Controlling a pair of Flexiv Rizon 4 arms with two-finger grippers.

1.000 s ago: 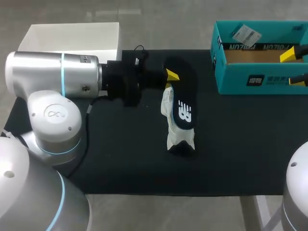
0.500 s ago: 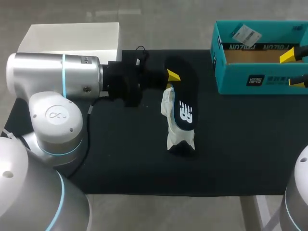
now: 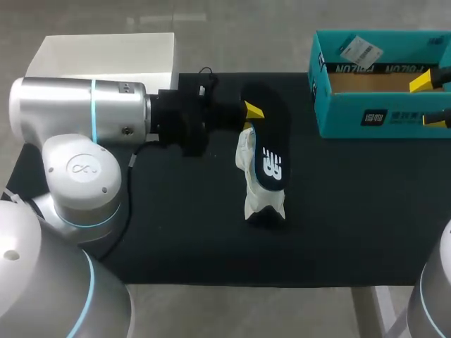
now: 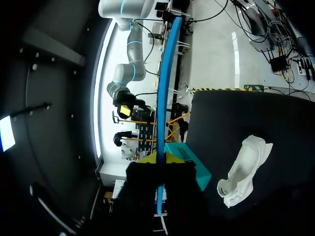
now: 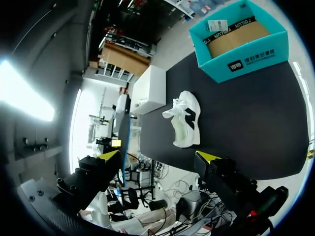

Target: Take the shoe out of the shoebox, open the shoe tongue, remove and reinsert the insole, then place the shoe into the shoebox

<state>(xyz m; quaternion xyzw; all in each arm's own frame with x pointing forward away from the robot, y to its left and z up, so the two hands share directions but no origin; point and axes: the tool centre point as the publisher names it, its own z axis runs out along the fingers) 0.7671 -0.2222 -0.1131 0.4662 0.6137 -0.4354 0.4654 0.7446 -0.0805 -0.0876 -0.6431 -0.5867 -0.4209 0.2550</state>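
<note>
Closest to the near edge of the table (image 3: 176, 232), about in its middle, lies the white shoe (image 3: 259, 197). It is out of its box. The dark insole (image 3: 271, 141) is over it, held nearly flat, and I cannot tell if the two touch. The left gripper (image 3: 248, 114) comes in from the left edge and is clamped on the insole near its far end. In the left wrist view the insole runs as a thin line between the fingers. I think the insole is thin, light and bendy, so it may flop when held at one end. A hold nearer the middle of its edge should keep it straighter for sliding back in. The shoe looks light, soft on top and stiffer at the sole. It may slip on the table when pushed, so the heel or side seems a good place to hold it. At the far right corner sits the blue-green shoebox (image 3: 338, 113), open. The right gripper (image 5: 158, 156) is by the right edge with fingers wide apart, holding nothing. At the far left corner stands a white box (image 3: 106, 53).
</note>
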